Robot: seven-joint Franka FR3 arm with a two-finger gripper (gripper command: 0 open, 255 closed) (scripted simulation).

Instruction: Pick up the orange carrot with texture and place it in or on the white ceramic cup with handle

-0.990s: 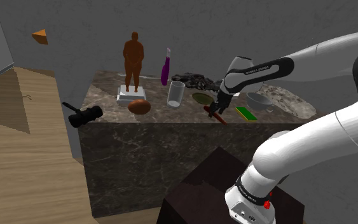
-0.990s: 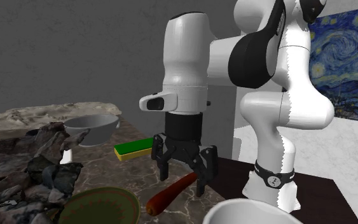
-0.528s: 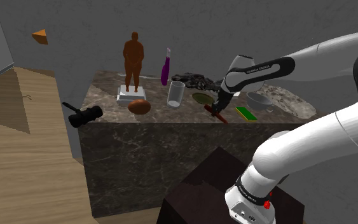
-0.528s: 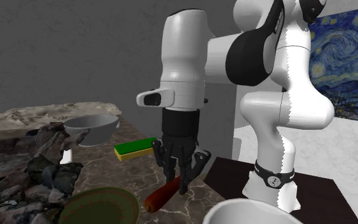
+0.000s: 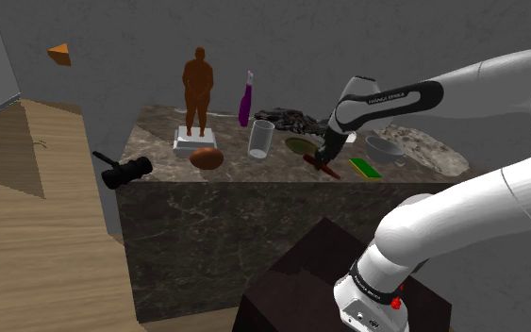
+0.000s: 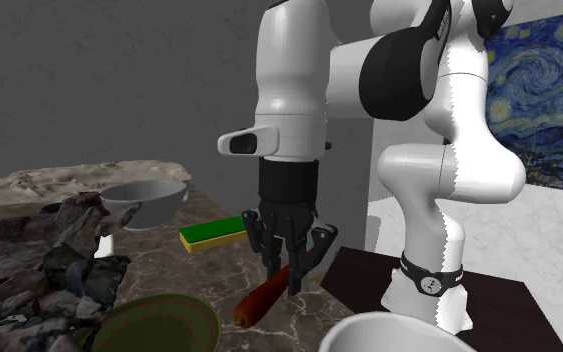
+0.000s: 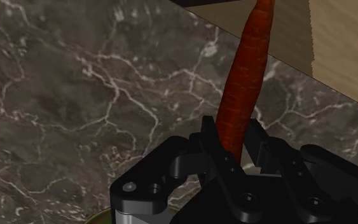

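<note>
1. We see the gripper point(image 6: 291, 262) at the centre of the second exterior view, its fingers closed around the middle of the carrot point(image 6: 261, 300).
2. The carrot slants down over the counter point(image 6: 184, 275), lower centre of the frame.
3. The cup point(image 6: 389, 332) sits further back, left of the carrot.

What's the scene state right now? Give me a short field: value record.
fingers: shut on the middle of the carrot
carrot: orange-red, tilted, one end low over the counter's edge; contact with the counter cannot be told
cup: white, upright on the counter, apart from the carrot
counter: dark veined marble
nearby: green-and-yellow sponge, white tumbler, olive plate
stage: carrot grasped, not yet at the cup
</note>
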